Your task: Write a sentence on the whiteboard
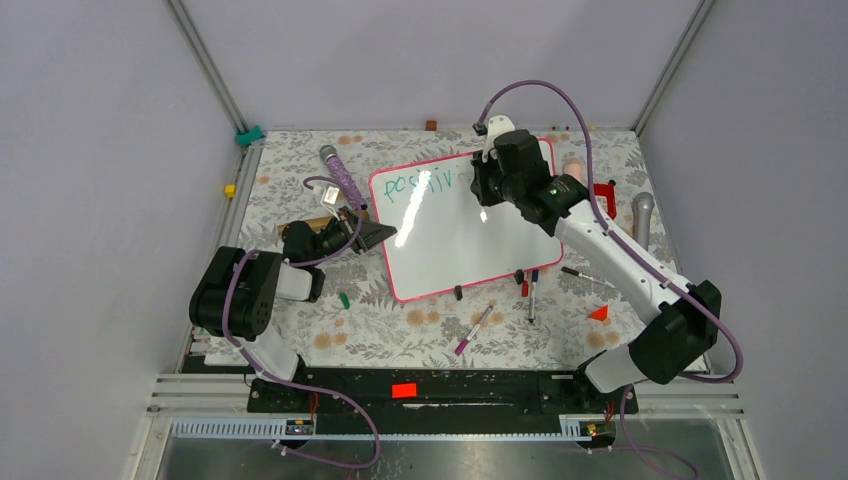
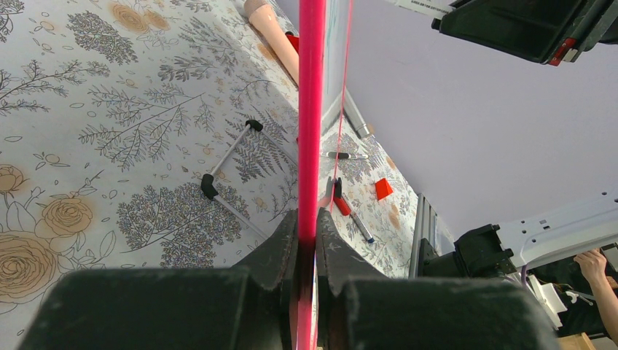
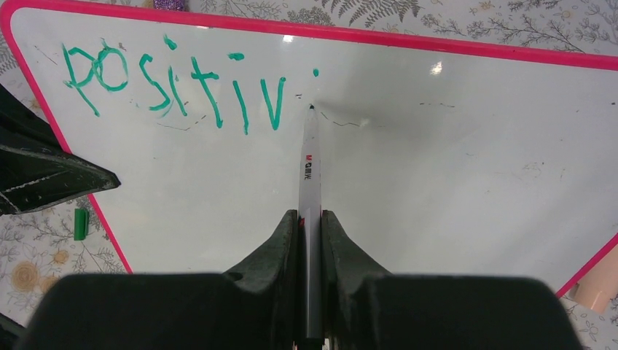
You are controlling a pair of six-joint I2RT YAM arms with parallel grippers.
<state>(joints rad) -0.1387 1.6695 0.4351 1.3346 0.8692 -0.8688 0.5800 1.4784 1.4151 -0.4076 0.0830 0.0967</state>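
The whiteboard [image 1: 450, 235] is held up above the floral table with a pink-red frame and green letters "positiv" [image 3: 175, 84] at its top left. My left gripper [image 1: 383, 236] is shut on the whiteboard's left edge; in the left wrist view the frame [image 2: 311, 109] runs straight up between the fingers of the gripper [image 2: 310, 240]. My right gripper [image 1: 487, 188] hovers over the board's upper middle, shut on a grey marker [image 3: 310, 168] in the gripper [image 3: 310, 219]. The marker's tip touches the board just right of the "v", under a green dot.
Below the board lie a purple marker [image 1: 474, 328], a blue marker [image 1: 531, 290], a black pen [image 1: 585, 273], black caps [image 1: 458, 292] and a green cap [image 1: 344, 299]. A red triangle [image 1: 598, 313] sits right. A glittery purple microphone [image 1: 342, 175] and a grey microphone [image 1: 643, 215] flank the board.
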